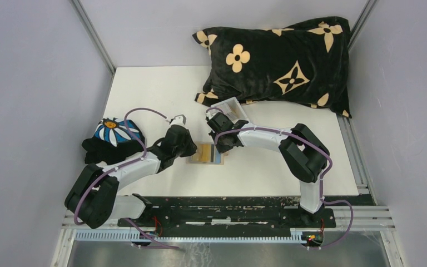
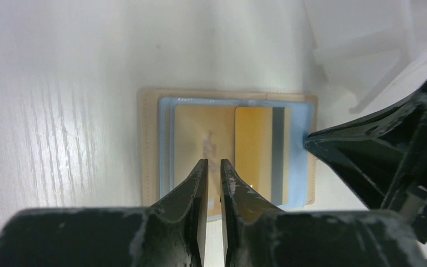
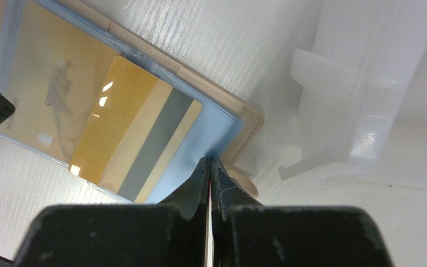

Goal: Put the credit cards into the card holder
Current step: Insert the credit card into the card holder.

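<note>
White table (image 1: pixel 155 94), arms bolted at near edge. Black pillow (image 1: pixel 278 61) with tan flowers across far right corner. Flowered cloth (image 1: pixel 115 133) bunched at left, well apart from the work. Clear box (image 1: pixel 232 107) just behind right arm's wrist, not touching the wallet.

Card holder (image 1: pixel 207 155) flat and open at table centre, between the two pincers. Blue sleeve (image 3: pixel 203 142) spread over its tan inside. Striped card (image 3: pixel 139 133), yellow with grey band, lying across the sleeve, one end overlapping second card (image 2: pixel 197 130), which shows dimly through the cloudy plastic.

Left pincer (image 2: pixel 212 162): jaws drawn almost together, only a slit between, nothing gripped; tips poised over near edge of the sleeve. Right pincer (image 3: pixel 208 164): jaws closed tight, tips at sleeve's corner by the tan edge. Cannot tell from wrist view whether that corner is nipped or merely touched.

Judgement: striped card not yet seated; pushing it home appears the step in hand.

Risks:
- Holder slides on smooth table under a sideways push, if not pinned.
- Card rides over the pocket mouth instead of into it, if sleeve lies flat and shut.
- Thin sleeve creases or tears, if right pincer pulls while left pushes.
- Holder folds shut on the card, if tan edge is lifted.
</note>
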